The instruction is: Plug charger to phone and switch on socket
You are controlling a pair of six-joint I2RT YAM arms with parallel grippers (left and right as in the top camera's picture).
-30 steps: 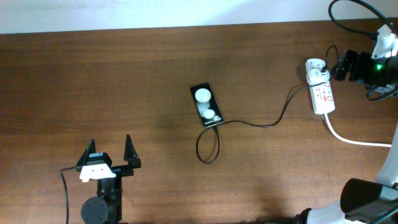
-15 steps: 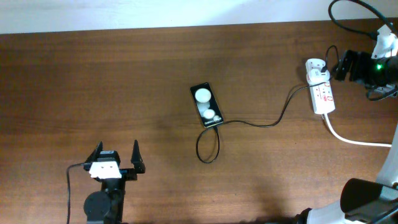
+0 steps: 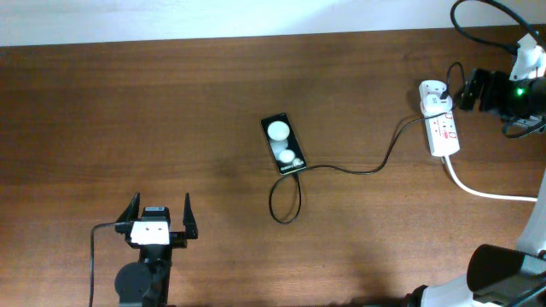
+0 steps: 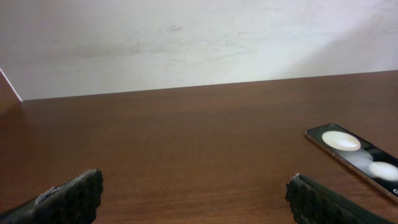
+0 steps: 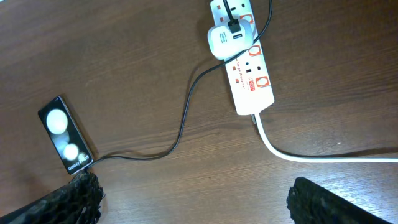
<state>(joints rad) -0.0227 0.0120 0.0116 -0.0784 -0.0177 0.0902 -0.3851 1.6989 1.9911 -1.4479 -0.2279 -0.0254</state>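
Table (image 3: 171, 102): dark wood, seen from above.

Phone (image 3: 282, 143): lies flat about mid-table, face up, two white circles showing. The left wrist view catches it at the right (image 4: 360, 158).

Charger (image 3: 358, 170): thin black cable running from a white adapter (image 3: 432, 90) across the table toward the left. It forms one small loop on the near side of the phone, and its end meets the phone's near end. Whether the tip is seated cannot be told.

Socket (image 3: 444, 132): white strip close to the far right corner, lying roughly parallel to the right edge. The adapter sits in its far end. A thick white cord (image 3: 478, 192) leaves its near end and runs to the right edge. Red markings show in the right wrist view (image 5: 252, 81); switch position cannot be told.

Left gripper (image 3: 160, 206): by the near edge, left of centre, well apart from the phone. Fingers spread wide, holding nothing.

Right gripper (image 5: 193, 185): above the far right corner, looking down on the socket, cable and phone. Fingers spread wide, nothing between them, touching none of these.
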